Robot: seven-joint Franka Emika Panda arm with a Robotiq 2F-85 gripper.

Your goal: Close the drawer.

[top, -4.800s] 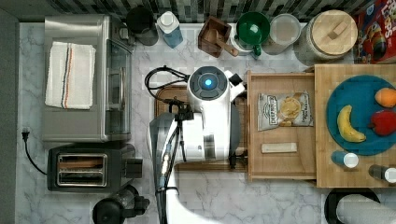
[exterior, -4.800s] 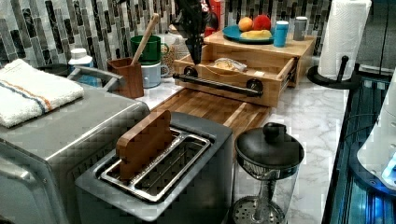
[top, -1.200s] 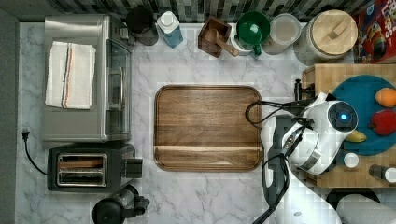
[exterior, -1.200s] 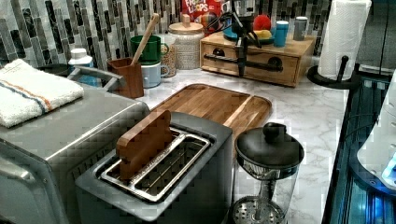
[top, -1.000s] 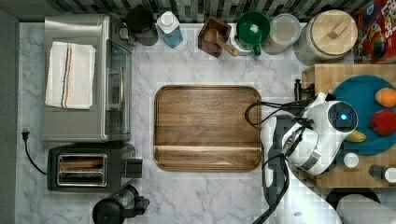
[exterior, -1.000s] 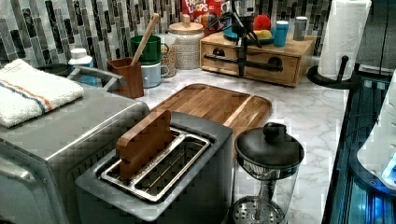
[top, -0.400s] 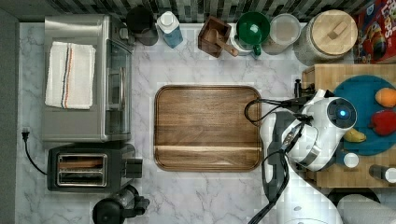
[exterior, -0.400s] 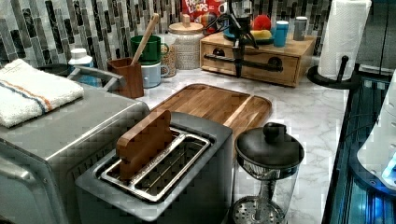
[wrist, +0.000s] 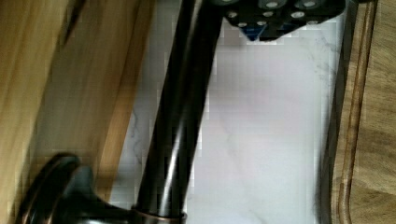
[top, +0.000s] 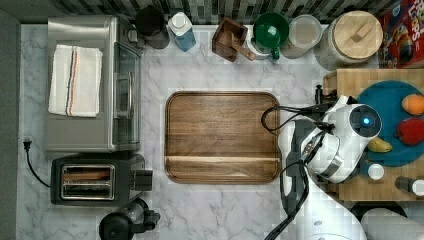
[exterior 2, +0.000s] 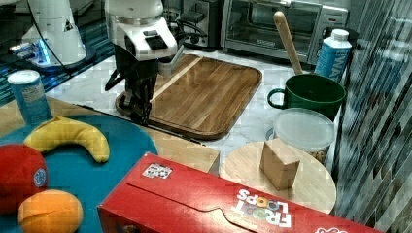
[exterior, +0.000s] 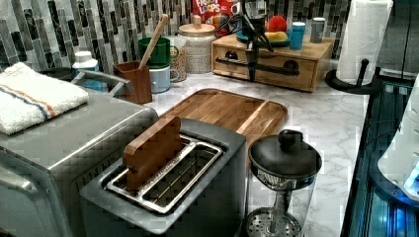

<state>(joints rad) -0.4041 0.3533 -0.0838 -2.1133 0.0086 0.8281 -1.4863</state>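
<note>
Where your gripper (exterior: 252,74) hangs in front of the drawer (exterior: 267,69), its fingers are together. In the left view its dark tip points down across the black handle (exterior: 257,66), about midway along the bar. The wrist view shows that handle (wrist: 182,107) close up, a dark bar on a round foot, with the light wood drawer front (wrist: 70,93) on one side of it and white marble on the other.

You see the drawer pushed in, its front flush with the light-wood box it sits in, at the far right end of the marble counter (top: 220,210) in the top view. On the box's top a blue plate (top: 395,100) carries an orange (top: 413,104), a red apple (top: 411,131) and a banana (top: 380,145); the arm's white body (top: 340,145) overhangs the plate's left edge in the top view.

Just beside the drawer front, toward the counter's middle, lies the dark wooden tray (top: 222,137), apart from the handle with a strip of marble between them. Along the counter's back edge stand a green mug (top: 270,30) and a jar with a wooden lid (top: 356,34). A toaster (top: 95,179) sits near the counter's front left corner in the top view.
</note>
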